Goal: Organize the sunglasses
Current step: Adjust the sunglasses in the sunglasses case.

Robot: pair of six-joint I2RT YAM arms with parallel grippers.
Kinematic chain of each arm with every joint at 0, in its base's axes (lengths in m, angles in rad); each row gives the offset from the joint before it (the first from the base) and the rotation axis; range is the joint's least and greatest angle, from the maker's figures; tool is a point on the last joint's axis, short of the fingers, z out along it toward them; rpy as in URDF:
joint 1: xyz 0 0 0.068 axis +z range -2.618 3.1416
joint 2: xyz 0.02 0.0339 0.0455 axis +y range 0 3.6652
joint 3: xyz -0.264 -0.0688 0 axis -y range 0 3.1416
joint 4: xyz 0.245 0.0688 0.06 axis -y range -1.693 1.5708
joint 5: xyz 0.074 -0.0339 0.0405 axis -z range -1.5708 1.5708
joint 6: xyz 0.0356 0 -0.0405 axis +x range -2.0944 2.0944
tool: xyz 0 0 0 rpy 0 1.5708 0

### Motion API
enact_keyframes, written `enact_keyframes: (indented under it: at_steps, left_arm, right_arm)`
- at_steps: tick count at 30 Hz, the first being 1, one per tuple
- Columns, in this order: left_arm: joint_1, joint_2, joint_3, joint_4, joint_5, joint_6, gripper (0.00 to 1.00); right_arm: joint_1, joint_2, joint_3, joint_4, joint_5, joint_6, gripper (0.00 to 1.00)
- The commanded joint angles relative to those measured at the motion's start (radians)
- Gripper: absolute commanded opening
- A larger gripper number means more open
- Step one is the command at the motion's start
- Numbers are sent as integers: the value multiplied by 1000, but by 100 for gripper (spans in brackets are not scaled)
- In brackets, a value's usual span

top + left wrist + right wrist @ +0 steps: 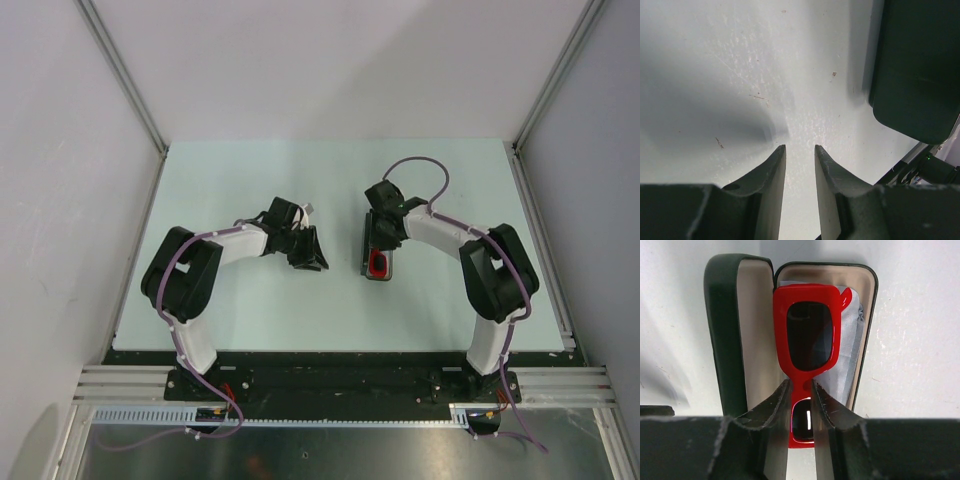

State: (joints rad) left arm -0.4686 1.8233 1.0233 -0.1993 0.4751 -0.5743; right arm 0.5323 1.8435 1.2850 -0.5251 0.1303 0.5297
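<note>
The left arm (215, 260) bends at the elbow and reaches toward the case (722, 330) from its left. The left tool (800, 147) stops well short of the case, low over the tabletop (715, 75), its two fingers a narrow gap apart with nothing between them. The right arm (470, 250) folds in from the case's right. The right tool (801, 382) points down over the open case, its fingers pressed on either side of the sunglasses' (807, 292) bridge.

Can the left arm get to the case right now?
Probably yes: only bare table lies between the left gripper and the case, though the right gripper pinches the sunglasses in it.
</note>
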Motion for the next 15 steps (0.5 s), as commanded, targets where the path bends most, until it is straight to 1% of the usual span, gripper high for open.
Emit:
enact_keyframes:
  at_steps: [1,6,15]
  left_arm:
    - [7,-38,38,-6,13,25,35]
    - [7,-36,38,-8,13,25,34]
    - [7,-35,38,-9,16,25,34]
  right_arm:
    - [-6,29,7,7,0,-2,25]
    - [0,39,7,-9,17,18,23]
    - [18,45,7,-44,86,82,13]
